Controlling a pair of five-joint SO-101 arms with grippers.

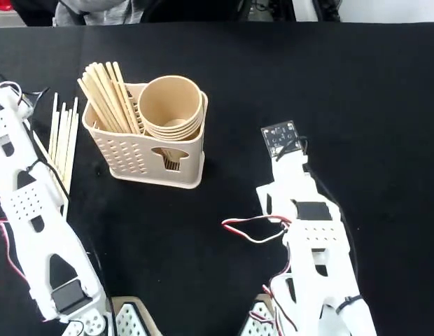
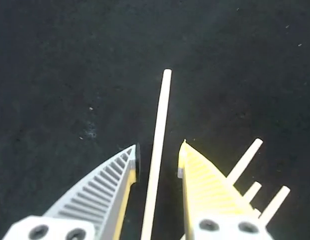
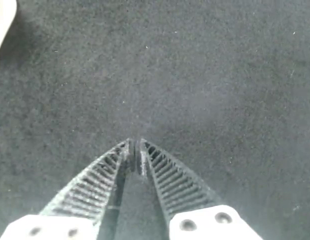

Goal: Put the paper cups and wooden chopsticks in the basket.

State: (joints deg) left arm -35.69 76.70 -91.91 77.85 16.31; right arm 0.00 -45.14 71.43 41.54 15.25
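One loose chopstick (image 2: 162, 105) is straddled by the parted jaws of the left gripper (image 2: 158, 146). A squeeze, then carriage to the basket (image 1: 143, 159) at upper left, is judged next. The right gripper (image 3: 135, 145) is pressed together, empty.

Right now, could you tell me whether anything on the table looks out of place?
Several wooden chopsticks lie loose on the table left of the basket, while others stand inside beside the paper cups. One loose chopstick lies between the left gripper's open fingers.
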